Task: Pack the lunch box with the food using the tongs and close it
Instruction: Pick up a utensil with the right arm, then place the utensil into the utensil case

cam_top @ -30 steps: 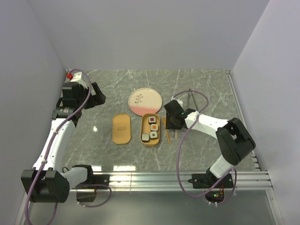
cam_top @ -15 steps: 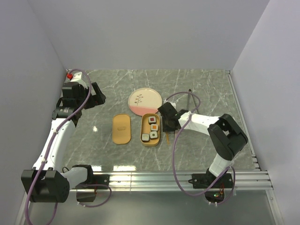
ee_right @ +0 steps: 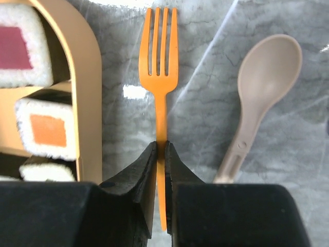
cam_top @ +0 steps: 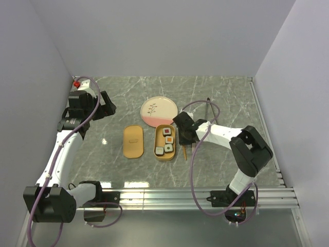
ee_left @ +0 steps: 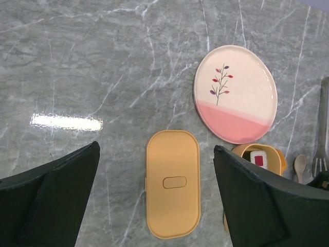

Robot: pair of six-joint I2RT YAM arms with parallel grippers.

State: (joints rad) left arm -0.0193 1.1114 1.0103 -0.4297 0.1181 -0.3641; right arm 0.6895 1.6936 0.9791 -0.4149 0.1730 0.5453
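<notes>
The tan-orange lunch box (cam_top: 157,140) stands uncovered at mid-table with several sushi rolls (cam_top: 167,140) in it; in the right wrist view its wall (ee_right: 88,77) and the rolls (ee_right: 46,128) fill the left side. Its lid (cam_top: 132,141) lies flat to the left, under my open left gripper (ee_left: 155,149), which hangs high above the table. My right gripper (ee_right: 160,146) is shut on the handle of an orange fork (ee_right: 160,51), just right of the box. The grey tongs (cam_top: 207,107) lie on the table beyond the right arm.
A round pink-and-cream plate (cam_top: 159,110) sits just behind the box. A beige spoon (ee_right: 264,77) lies right of the fork. Grey walls close in the left, back and right sides, and a metal rail runs along the near edge.
My right gripper has moved left toward the box and closed on the orange fork's handle. The left arm has not moved.
</notes>
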